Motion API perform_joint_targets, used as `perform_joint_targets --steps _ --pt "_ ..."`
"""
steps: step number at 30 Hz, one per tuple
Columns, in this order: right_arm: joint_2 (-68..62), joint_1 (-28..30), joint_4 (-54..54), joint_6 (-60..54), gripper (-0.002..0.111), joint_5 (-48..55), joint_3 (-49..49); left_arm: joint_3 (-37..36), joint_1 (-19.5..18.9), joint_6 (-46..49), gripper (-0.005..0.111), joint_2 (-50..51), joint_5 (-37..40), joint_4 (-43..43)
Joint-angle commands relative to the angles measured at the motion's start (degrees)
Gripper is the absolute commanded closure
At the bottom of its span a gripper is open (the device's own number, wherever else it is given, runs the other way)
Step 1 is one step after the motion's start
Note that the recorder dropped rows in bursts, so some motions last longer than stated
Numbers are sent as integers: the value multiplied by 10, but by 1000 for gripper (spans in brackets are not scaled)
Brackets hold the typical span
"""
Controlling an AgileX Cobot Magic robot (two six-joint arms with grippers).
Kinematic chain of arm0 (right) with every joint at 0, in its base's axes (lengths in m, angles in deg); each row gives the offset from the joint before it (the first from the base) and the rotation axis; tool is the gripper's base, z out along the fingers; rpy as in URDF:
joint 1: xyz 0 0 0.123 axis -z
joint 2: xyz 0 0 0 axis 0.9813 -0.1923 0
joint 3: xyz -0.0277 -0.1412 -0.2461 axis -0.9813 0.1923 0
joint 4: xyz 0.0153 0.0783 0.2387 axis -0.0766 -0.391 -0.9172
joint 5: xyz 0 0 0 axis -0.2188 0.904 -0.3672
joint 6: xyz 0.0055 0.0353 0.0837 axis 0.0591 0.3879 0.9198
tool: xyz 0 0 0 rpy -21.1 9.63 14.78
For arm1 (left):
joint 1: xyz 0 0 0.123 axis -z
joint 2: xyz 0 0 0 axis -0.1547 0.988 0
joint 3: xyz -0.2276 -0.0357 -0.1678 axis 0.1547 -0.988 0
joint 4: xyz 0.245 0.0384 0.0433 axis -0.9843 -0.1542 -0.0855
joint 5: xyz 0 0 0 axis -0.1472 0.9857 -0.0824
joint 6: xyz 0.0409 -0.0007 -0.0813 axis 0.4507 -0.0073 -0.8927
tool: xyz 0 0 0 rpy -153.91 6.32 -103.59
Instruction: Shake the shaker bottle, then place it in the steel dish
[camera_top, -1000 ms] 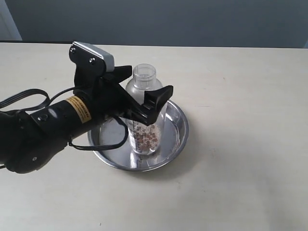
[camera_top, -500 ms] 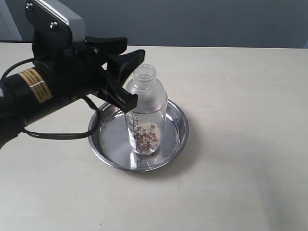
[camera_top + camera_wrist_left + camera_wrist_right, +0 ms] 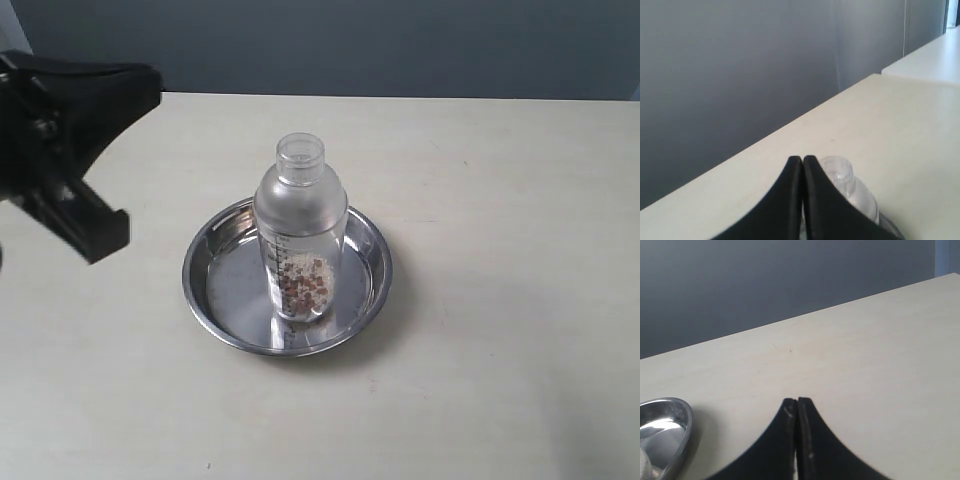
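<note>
Cream matte tabletop (image 3: 500,330), dark grey wall (image 3: 380,45) behind it.

Left gripper (image 3: 803,162), black: in its wrist view the two fingertips are pressed together, only a thin seam between them, nothing held. In the exterior view it's a big black shape cropped at the left edge, raised, well apart from the dish. Finger stance is hard to read from that angle.

Right gripper (image 3: 797,402), black: tips likewise closed flat against each other, empty, over bare table. Not in the exterior view.

Round shallow shiny stainless-steel dish (image 3: 376,262) sits flat on the table, left of centre. Its rim also shows at the corner of the right wrist view.

Clear frosted plastic shaker bottle (image 3: 300,215) with domed shoulder and narrow neck stands upright inside the dish, base on the dish floor, roughly centred, slightly toward the near side. Nothing touches it. Printed measuring marks run down its front. Its neck also shows just behind the left fingertips in the left wrist view.

Brown and white granules (image 3: 303,284) lie settled in the bottle's lower part.
</note>
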Motion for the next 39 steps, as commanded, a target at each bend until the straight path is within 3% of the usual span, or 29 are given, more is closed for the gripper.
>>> perform_joint_targets --steps 1,10,25,32,39 --pt "3 2 1 -2 109 -6 0 -1 -1 4 106 -61 111 -16" --pt "3 2 1 -2 109 -6 0 -19 -2 0 106 -135 222 -114" --pt "3 2 1 -2 109 -6 0 -226 -175 0 106 -391 216 51" --pt "3 2 1 -2 109 -6 0 -321 -212 0 106 -454 209 101" --pt "3 2 1 -2 109 -6 0 -323 -229 5 106 -466 196 100"
